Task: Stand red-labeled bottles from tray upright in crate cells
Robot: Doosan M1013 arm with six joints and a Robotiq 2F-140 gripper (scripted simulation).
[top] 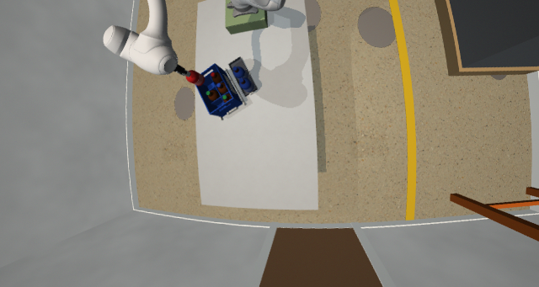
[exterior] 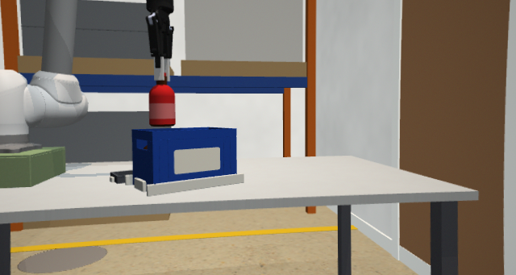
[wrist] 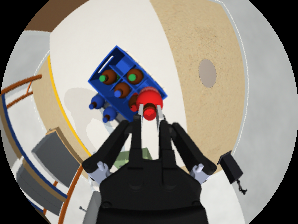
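My gripper [exterior: 162,78] is shut on the neck of a red-labeled bottle [exterior: 162,105] and holds it upright, its base just above the rim of the blue crate [exterior: 185,155]. The overhead view shows the bottle [top: 194,77] at the crate's [top: 221,94] left corner. The crate holds several brown bottles with blue and green caps [top: 213,94]. In the wrist view the red bottle [wrist: 148,102] hangs between my fingers beside the crate [wrist: 124,83]. The grey tray [top: 242,81] next to the crate carries blue bottles [top: 238,72].
The crate stands on a pale base plate [exterior: 193,184] on the white table. A green block [exterior: 30,166] under the robot base stands at the table's far end. Shelving with orange posts [exterior: 310,69] stands behind the table.
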